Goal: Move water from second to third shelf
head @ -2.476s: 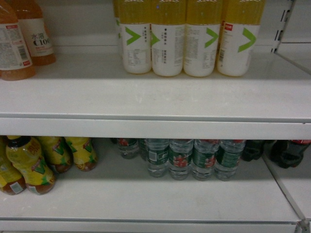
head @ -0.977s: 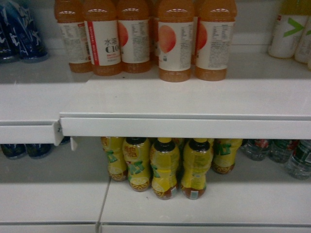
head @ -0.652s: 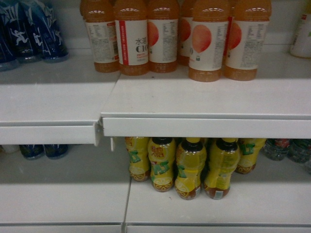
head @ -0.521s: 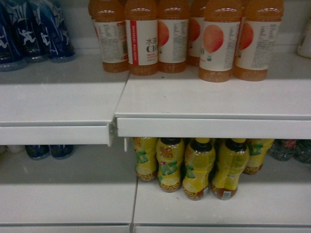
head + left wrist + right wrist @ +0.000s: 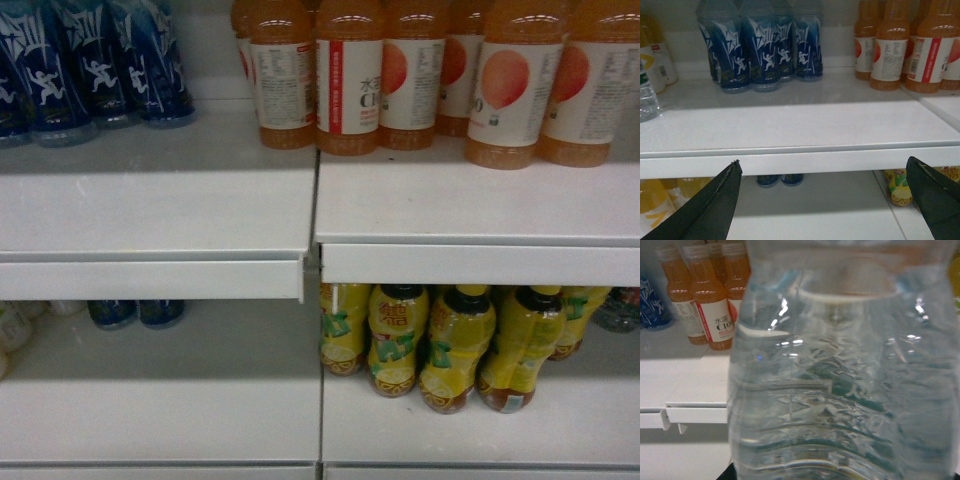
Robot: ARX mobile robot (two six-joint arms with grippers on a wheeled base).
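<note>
The water bottle (image 5: 840,380), clear and ribbed with a dark green label, fills the right wrist view right against the camera, in front of the shelves. My right gripper is shut on it. Only a dark sliver of one of its fingers (image 5: 725,475) shows at the bottom left. My left gripper (image 5: 822,167) is open and holds nothing, level with the front lip of a white shelf (image 5: 805,162). More water (image 5: 622,308) stands at the far right of the lower shelf in the head view. Neither gripper shows in the head view.
The upper shelf (image 5: 160,200) holds blue bottles (image 5: 90,60) on the left and orange drink bottles (image 5: 400,70) on the right. Yellow tea bottles (image 5: 450,345) stand on the lower shelf (image 5: 160,400). A seam (image 5: 312,270) splits two shelf sections. Another clear bottle (image 5: 647,97) stands at the left edge of the left wrist view.
The head view has swung left along the shelves. The water row slid off to the right edge, and the blue bottles and the shelf seam came in from the left.
</note>
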